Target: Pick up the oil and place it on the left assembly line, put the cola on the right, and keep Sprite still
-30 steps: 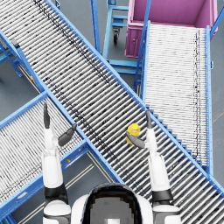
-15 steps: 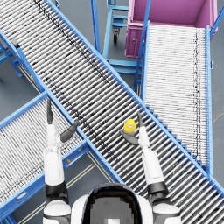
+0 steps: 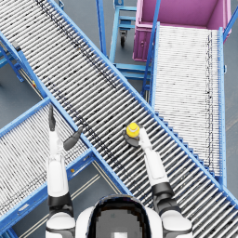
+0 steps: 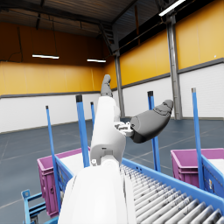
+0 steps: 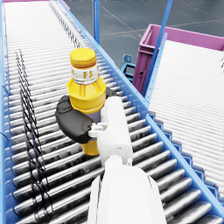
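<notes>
Just below the head view's centre, the oil bottle is upright on the diagonal roller conveyor, long axis vertical, yellow cap up. The right robot hand is clamped around its body. At lower left, the left robot hand is raised, fingers apart and holding nothing.

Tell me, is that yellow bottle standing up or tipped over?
Upright: the bottle has its cap on top, and the right hand grips its body.
</notes>
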Available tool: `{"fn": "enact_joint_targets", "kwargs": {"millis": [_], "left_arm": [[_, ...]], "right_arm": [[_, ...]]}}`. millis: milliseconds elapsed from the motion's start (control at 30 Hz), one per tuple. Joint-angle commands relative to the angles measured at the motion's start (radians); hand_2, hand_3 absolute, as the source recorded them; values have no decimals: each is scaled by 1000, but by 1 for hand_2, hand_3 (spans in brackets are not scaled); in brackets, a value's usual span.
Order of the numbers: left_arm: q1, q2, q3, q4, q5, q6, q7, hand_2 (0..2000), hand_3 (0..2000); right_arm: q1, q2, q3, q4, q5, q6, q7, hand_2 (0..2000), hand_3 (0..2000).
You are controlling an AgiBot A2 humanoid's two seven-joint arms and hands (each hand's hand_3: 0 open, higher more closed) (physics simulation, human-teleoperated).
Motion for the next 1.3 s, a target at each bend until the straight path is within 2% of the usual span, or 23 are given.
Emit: {"fn": "enact_joint_targets", "kwargs": {"millis": [33, 100, 167, 200, 233, 267, 300, 333, 367, 467, 600, 767, 1033, 1133, 1233, 1300], "left_arm": [[4, 1, 13, -3, 0, 0, 0, 0, 0], [-7, 2, 32, -3, 0, 0, 0, 0, 0], [-2, 4, 45, 6, 0, 0, 0, 0, 0], [-5, 5, 48, 6, 0, 0, 0, 0, 0], [-8, 6, 55, 0, 0, 0, 0, 0, 0], [-9, 7, 57, -6, 0, 0, 0, 0, 0], [-7, 8, 59, -14, 0, 0, 0, 0, 0], [2, 10, 62, -12, 0, 0, 0, 0, 0], [-1, 11, 69, -17, 0, 0, 0, 0, 0], [-39, 8, 142, -50, 0, 0, 0, 0, 0], [-63, 1, 289, -86, 0, 0, 0, 0, 0], [-51, 22, 399, -90, 0, 0, 0, 0, 0], [-19, 69, 442, -53, 0, 0, 0, 0, 0], [-23, 74, 443, -56, 0, 0, 0, 0, 0], [-34, 73, 443, -87, 1, -30, 3, 0, 0], [-47, 68, 443, -100, 1, -29, 3, 0, 0]], "right_arm": [[-7, 2, -42, 286, 0, 11, -1, 2000, 2000], [34, -17, -65, 406, -1, 42, 6, 2000, 2000], [80, -39, -86, 461, -2, 65, 10, 2000, 2000], [130, 56, 11, 472, -3, 65, 10, 2000, 2000], [129, -33, -80, 479, -4, 67, 11, 2000, 2000], [145, -39, -79, 493, -3, 72, 10, 2000, 2000], [163, -13, -42, 509, -4, 78, 10, 2000, 2000], [318, 267, 282, 526, -4, 82, 11, 2000, 2000], [221, 12, 21, 550, -5, 80, 12, 2000, 2000], [259, -20, 62, 589, -4, 75, 10, 2000, 2000], [259, -33, 90, 660, -4, 78, 13, 2000, 2000], [233, -31, 147, 718, -4, 84, 13, 2000, 2000], [145, 18, 244, 796, -4, 82, 10, 2000, 2000], [107, 44, 282, 802, -4, 82, 10, 2000, 2000], [101, 44, 281, 795, -3, 37, 6, 2000, 2000], [95, 45, 265, 776, -3, 35, 10, 2000, 2000]]}}
